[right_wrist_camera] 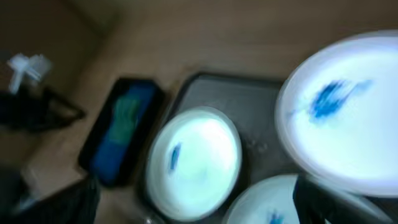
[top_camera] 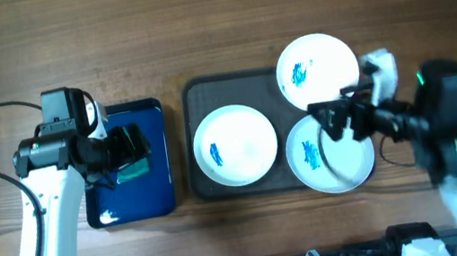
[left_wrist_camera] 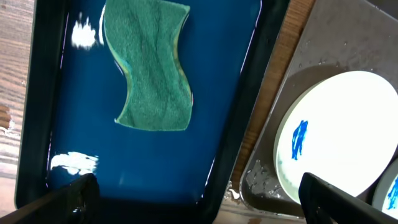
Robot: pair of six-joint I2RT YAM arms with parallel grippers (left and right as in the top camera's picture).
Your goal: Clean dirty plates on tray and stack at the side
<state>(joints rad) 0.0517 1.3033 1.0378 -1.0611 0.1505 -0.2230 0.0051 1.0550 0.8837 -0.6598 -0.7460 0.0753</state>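
My left gripper (left_wrist_camera: 196,200) hangs open just above the green sponge (left_wrist_camera: 152,68) lying in the blue tray (left_wrist_camera: 56,93). Farther off, my right gripper (top_camera: 333,118) gapes over three blue-smeared plates (top_camera: 236,145) crowding the dark tray (top_camera: 197,96).

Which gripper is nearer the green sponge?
Left. The left gripper hangs right above the sponge in the blue tray; the right gripper is across the grey tray, over the plates.

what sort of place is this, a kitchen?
Likely a robot lab bench staged for dishwashing, not a real kitchen: a wooden table, a blue tray holding a green sponge, and a dark tray with three white plates smeared blue.
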